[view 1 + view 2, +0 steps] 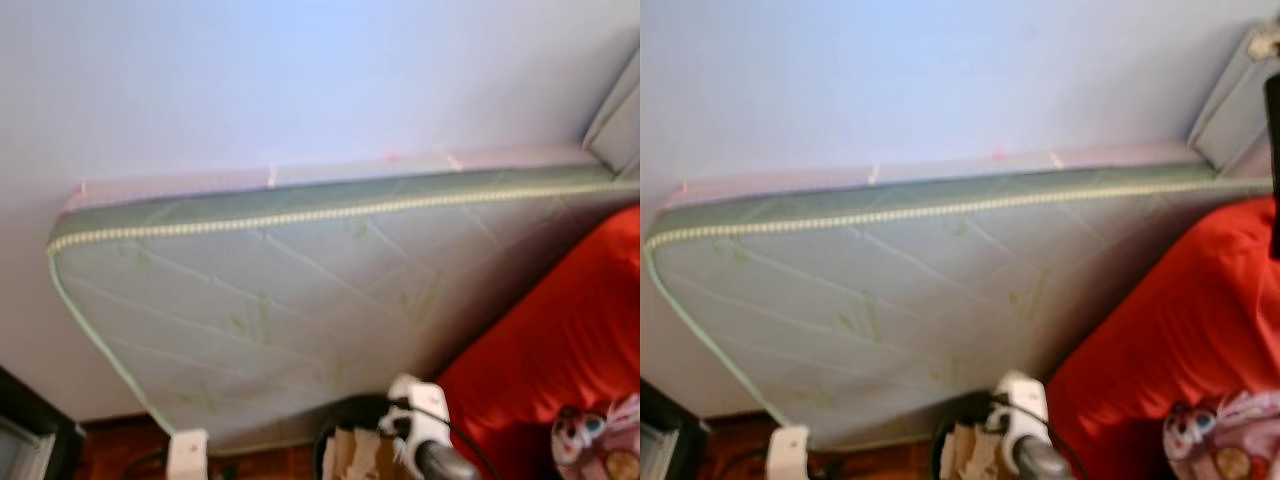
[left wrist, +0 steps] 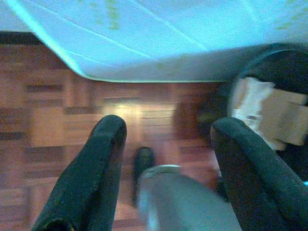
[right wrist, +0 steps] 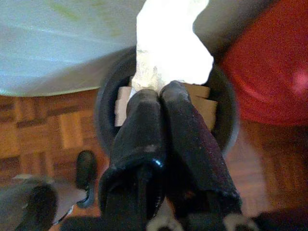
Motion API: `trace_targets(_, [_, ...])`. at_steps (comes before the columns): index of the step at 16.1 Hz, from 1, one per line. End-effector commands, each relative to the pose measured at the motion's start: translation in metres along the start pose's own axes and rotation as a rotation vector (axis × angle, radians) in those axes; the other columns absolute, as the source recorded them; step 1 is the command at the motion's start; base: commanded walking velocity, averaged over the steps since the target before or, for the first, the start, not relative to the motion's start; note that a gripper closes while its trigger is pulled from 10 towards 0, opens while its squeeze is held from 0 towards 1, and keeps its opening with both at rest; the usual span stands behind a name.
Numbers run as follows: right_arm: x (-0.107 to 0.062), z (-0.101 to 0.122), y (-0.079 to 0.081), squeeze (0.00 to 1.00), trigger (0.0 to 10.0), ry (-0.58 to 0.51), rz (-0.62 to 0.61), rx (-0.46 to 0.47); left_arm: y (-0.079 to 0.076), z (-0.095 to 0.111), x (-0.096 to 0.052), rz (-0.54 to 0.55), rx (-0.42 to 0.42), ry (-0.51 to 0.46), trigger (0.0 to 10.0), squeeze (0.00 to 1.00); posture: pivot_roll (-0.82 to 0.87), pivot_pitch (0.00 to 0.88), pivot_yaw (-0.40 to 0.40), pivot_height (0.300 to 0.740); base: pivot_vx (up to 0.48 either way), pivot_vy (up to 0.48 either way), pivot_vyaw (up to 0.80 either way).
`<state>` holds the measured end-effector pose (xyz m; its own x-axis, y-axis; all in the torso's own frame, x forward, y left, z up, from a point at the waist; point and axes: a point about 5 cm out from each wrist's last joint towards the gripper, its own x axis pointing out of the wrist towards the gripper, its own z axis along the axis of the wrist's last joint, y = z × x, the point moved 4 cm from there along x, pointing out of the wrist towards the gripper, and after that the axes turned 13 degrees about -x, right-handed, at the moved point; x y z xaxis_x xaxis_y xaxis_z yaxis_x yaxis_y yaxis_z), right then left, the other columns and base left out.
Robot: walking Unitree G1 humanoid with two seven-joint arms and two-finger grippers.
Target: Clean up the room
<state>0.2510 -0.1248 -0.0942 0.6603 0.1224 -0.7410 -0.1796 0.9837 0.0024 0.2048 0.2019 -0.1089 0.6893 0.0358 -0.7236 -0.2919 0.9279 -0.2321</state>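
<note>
One round black bin (image 3: 226, 120) stands on the parquet floor (image 2: 57, 120) between a quilted mattress (image 1: 300, 300) propped against the wall and a red cushion (image 1: 560, 330), and it already holds flat pieces of cardboard (image 2: 269, 115). Right above its opening the right gripper (image 3: 161, 94) has its two fingers clenched on a crumpled white paper (image 3: 171, 48). Beside it the left gripper (image 2: 166, 130) hovers over the floor with its fingers spread wide and nothing between them.
</note>
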Motion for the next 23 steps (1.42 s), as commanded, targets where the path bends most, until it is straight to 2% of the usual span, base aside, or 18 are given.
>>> trace_targets(1, [0.001,0.011,0.008,0.0,10.0,-0.056,0.02,0.022,0.011,-0.001,-0.004,0.026,-0.037,-0.024,10.0,0.0,0.08,0.0,-0.058,0.739,0.0,0.0,0.0])
trace_targets(5, [0.001,0.019,0.007,0.0,10.0,-0.118,0.013,0.04,0.01,0.01,-0.005,0.018,-0.049,-0.106,10.0,0.0,0.09,0.0,-0.059,0.739,0.0,0.0,0.0])
trace_targets(6, [0.0,0.021,0.005,0.0,10.0,-0.134,-0.002,0.068,0.01,0.011,-0.005,0.019,-0.056,-0.121,10.0,0.0,0.08,0.0,-0.056,0.739,0.0,0.0,0.0])
trace_targets(7, [0.0,0.023,0.004,0.0,10.0,-0.149,-0.007,0.106,-0.019,0.078,0.008,-0.053,-0.039,-0.287,10.0,0.0,0.08,0.0,-0.056,0.739,0.0,0.0,0.0])
trace_targets(8, [0.0,0.025,0.003,0.0,10.0,-0.158,-0.016,0.103,-0.027,0.101,0.009,-0.074,-0.027,-0.352,10.0,0.0,0.08,0.0,-0.057,0.739,0.0,0.0,0.0])
trace_targets(11, [-0.001,0.034,-0.003,0.0,10.0,-0.196,-0.052,0.085,-0.039,0.118,0.007,-0.104,0.049,-0.433,10.0,0.0,0.09,0.0,-0.07,0.739,0.0,0.0,0.0])
trace_targets(13, [-0.003,0.059,-0.017,0.0,10.0,-0.306,-0.06,0.069,-0.046,0.131,0.005,-0.124,0.027,-0.492,10.0,0.0,0.09,0.0,-0.079,0.739,0.0,0.0,0.0])
trace_targets(14, [-0.007,0.077,-0.028,0.0,10.0,-0.395,-0.063,0.065,-0.05,0.14,0.003,-0.138,0.017,-0.529,10.0,0.0,0.09,0.0,-0.083,0.739,0.0,0.0,0.0])
trace_targets(16, [-0.01,0.087,-0.035,0.0,10.0,-0.437,-0.086,0.077,-0.057,0.151,-0.001,-0.174,0.018,-0.576,10.0,0.0,0.08,0.002,-0.07,0.739,0.0,0.0,0.0])
trace_targets(23, [-0.014,0.098,-0.029,0.0,10.0,-0.527,-0.057,0.099,-0.057,0.169,-0.01,-0.236,0.041,-0.643,10.0,0.0,0.11,0.008,-0.054,0.739,0.0,0.0,0.0])
